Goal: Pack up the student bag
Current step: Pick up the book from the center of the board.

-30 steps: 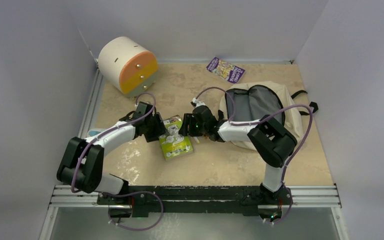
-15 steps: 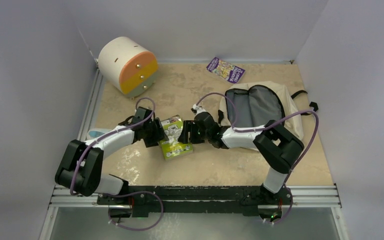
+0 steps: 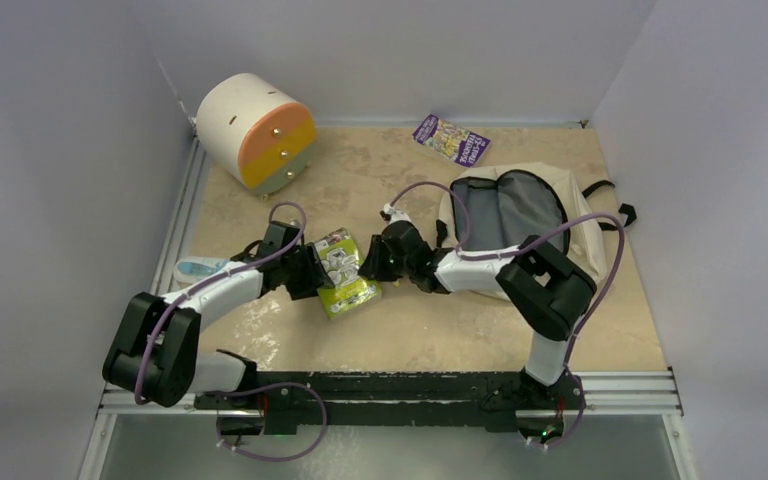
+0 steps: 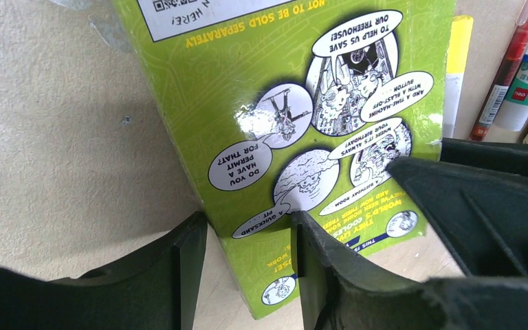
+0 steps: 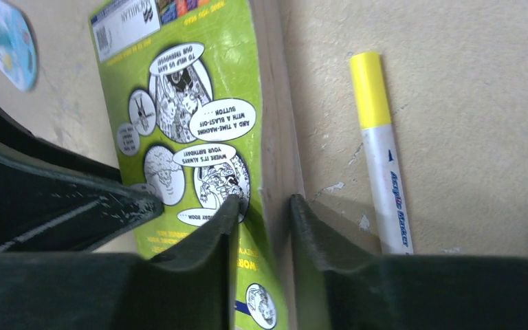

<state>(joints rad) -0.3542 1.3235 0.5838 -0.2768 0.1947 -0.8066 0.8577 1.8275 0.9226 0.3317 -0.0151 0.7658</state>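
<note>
Right gripper point(image 5: 265, 206) narrow, pinching long edge of green book point(image 5: 199, 124). Left gripper point(image 4: 247, 237) half open, not gripping: straddles book's corner, one finger over cover, other over table point(image 4: 55, 137). Bag point(image 3: 508, 205) lying open at right, behind right arm, apart from book.
</note>
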